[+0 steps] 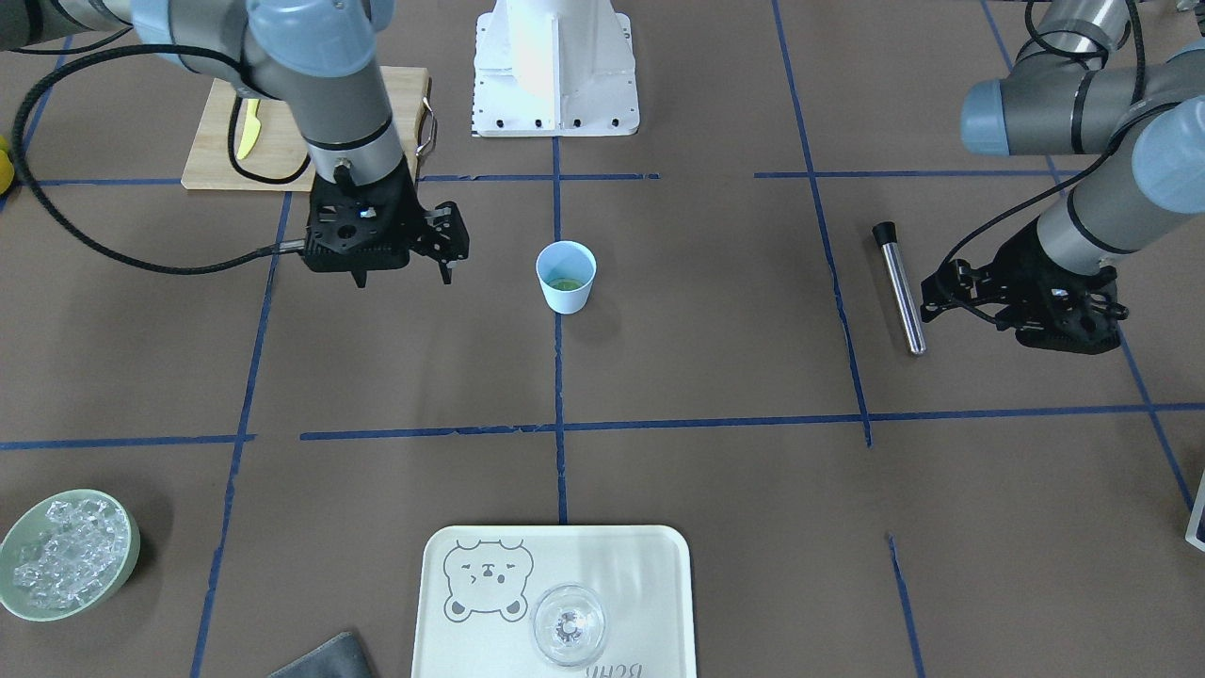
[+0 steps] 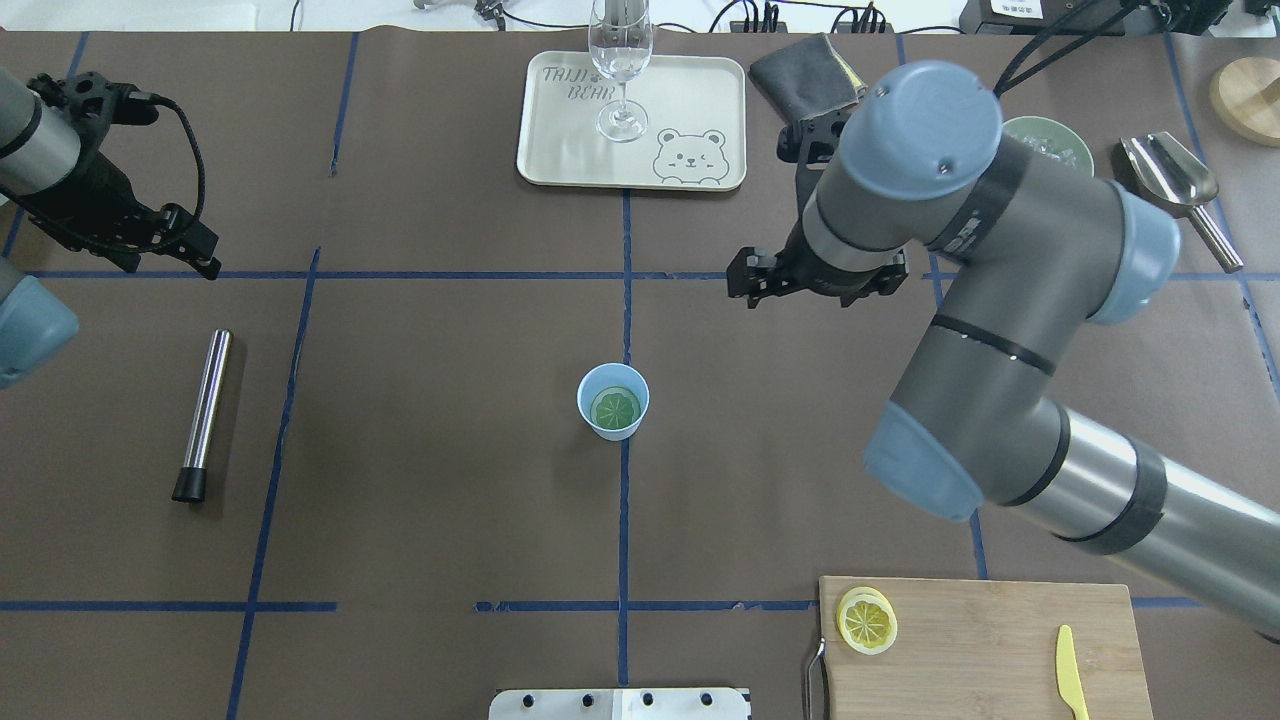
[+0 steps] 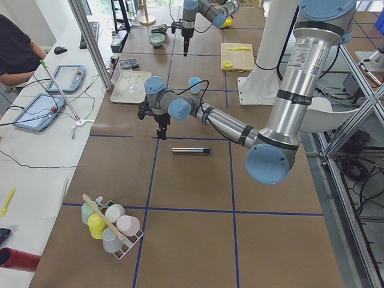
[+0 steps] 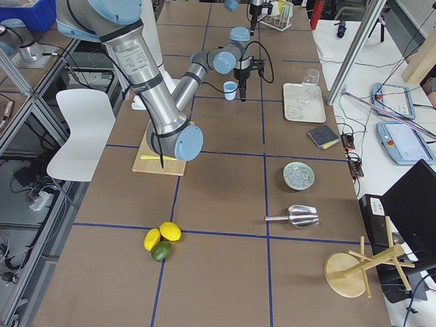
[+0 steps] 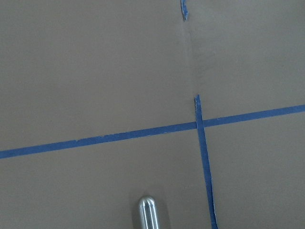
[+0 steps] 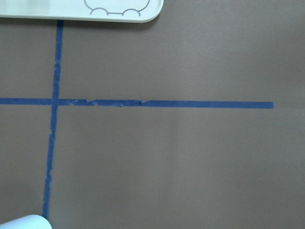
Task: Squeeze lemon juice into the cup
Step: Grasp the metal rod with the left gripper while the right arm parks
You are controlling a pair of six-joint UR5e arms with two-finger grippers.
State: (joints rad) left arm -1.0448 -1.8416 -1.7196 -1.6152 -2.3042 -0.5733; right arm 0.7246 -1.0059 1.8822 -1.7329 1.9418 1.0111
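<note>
Lemon slice [image 2: 866, 620], yellow w/ pale segmented face, lies flat at the left end of a wooden cutting board [image 2: 1000, 640], lower right of the overhead view. It may sit on a second slice; can't tell. A yellow knife [image 2: 1070, 685] lies further right on the same board.

Light-blue cup [image 2: 585, 398] stands upright at mid-frame on the brown table cover, on a blue tape line, well apart from the board. Inside it lies a round segmented slice [image 2: 615, 408] that looks greenish.

Right gripper [image 1: 444, 254] hangs above the table at upper left of the front-facing view, just left of the cup and apart from it. Nothing visible in its grasp; the jaws are apart.

Left gripper [image 1: 941, 297] hangs at the right of the front-facing view, beside a metal tube w/ black cap [image 1: 899, 287] lying on the table; not clearly touching it. Jaws are apart here too.

At top centre of the overhead view, a cream bear-print tray [image 2: 560, 150] carries a clear wine glass [image 2: 620, 70], upright.
</note>
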